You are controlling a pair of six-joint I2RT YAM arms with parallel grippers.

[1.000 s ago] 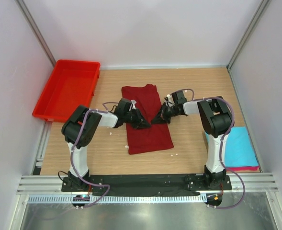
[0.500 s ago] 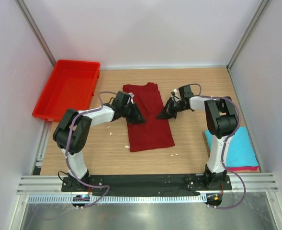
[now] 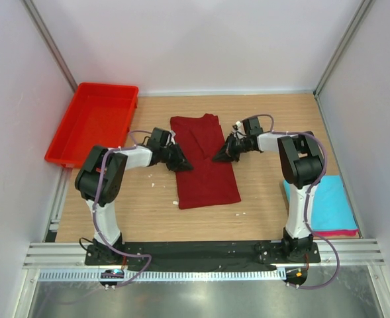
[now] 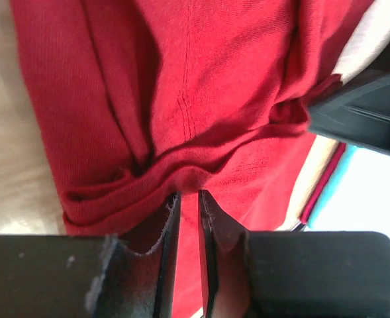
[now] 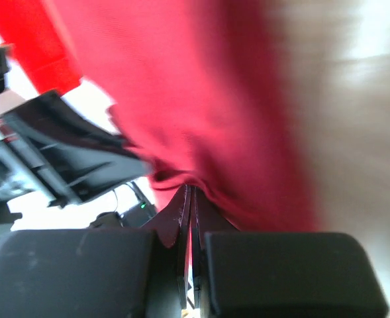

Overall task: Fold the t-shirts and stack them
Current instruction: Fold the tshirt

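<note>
Dark maroon red cloth t-shirt [image 3: 204, 169], lying flat as a long, partly folded strip at the middle of the light wooden counter [image 3: 267, 119], its length running from the far side toward the arms. The left hand [image 3: 179, 162] sits at the shirt's left edge about halfway along; in the left wrist view [image 4: 189, 195] its two black fingers stand almost together with only a thin slit between them, at a ridge of bunched cloth [image 4: 201, 99] whose creases run toward the tips. The right hand [image 3: 220, 156] sits at the opposite, right edge, facing the left one across the cloth; in the right wrist view [image 5: 189, 189] its fingers are pressed together on a small gathered fold of the same fabric [image 5: 201, 99]. That view is blurred. A folded turquoise blue t-shirt [image 3: 330, 202] lies at the near right of the counter beside the right arm's base, resting on a pink t-shirt [image 3: 343, 233] of which only the near edge shows. A bright red rectangular plastic tray [image 3: 92, 122] stands at the far left corner, well apart from the maroon cloth
</note>
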